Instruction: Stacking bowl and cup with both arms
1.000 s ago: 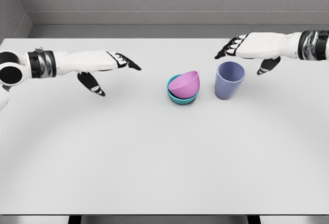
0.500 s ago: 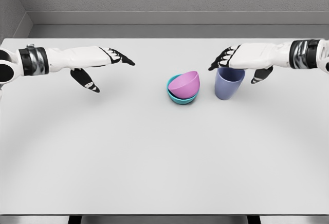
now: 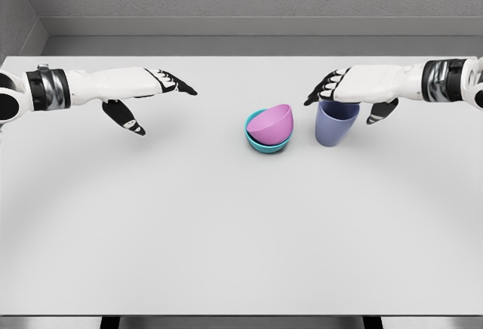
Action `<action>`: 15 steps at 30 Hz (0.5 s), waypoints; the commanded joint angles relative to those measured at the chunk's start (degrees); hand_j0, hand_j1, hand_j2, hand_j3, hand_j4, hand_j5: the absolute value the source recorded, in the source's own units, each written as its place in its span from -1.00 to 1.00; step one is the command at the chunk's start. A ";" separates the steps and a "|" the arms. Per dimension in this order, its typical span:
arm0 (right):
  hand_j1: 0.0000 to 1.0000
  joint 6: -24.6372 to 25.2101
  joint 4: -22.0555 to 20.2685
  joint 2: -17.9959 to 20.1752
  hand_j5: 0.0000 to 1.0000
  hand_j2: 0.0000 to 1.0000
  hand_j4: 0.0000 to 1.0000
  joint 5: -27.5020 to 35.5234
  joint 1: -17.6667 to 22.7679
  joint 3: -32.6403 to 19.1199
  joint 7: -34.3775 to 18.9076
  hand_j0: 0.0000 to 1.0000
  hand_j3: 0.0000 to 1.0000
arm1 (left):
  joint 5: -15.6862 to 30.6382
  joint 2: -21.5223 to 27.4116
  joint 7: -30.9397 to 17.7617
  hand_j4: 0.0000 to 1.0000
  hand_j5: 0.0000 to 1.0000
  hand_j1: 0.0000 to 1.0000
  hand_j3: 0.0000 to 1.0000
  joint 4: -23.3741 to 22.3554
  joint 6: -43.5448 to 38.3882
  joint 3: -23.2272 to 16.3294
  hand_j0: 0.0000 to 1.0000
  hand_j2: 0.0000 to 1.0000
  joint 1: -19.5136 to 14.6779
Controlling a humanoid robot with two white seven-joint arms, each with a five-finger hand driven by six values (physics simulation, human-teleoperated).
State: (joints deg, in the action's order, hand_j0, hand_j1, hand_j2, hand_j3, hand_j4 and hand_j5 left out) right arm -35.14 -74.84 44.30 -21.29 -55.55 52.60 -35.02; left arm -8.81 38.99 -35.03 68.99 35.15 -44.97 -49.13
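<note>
White desk fills my head view from the near edge back to the grey wall; its front half carries nothing that I can report. Past the middle I see a pink bowl sitting tilted inside a teal bowl, the pair resting on the desk. Just to their right, apart from them, a lavender cup stands upright, mouth up. Over the cup's rim I find the right robot hand, palm down, fingers extended and spread, thumb hanging beside the cup's right side; I cannot tell whether it touches the rim, and it grips nothing. Well to the left of the bowls, the left robot hand hovers above the desk, fingers straight and apart, thumb pointing down, holding nothing.
</note>
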 commanded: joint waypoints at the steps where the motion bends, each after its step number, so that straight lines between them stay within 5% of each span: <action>1: 1.00 0.14 0.13 -0.09 1.00 1.00 1.00 0.20 0.00 -0.05 0.02 1.00 1.00 | 0.37 0.03 0.03 1.00 1.00 1.00 1.00 0.01 -0.15 0.06 1.00 1.00 0.00; 15: 1.00 0.14 0.92 -0.44 1.00 1.00 1.00 0.02 -0.09 0.04 0.02 1.00 1.00 | 0.37 0.03 0.03 1.00 1.00 1.00 1.00 -0.08 -0.15 0.06 1.00 1.00 0.00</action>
State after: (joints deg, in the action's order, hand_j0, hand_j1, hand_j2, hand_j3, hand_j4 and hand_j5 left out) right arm -35.14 -74.16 43.91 -21.46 -55.63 52.65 -35.02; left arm -8.82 38.99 -35.03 68.89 35.15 -44.96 -49.13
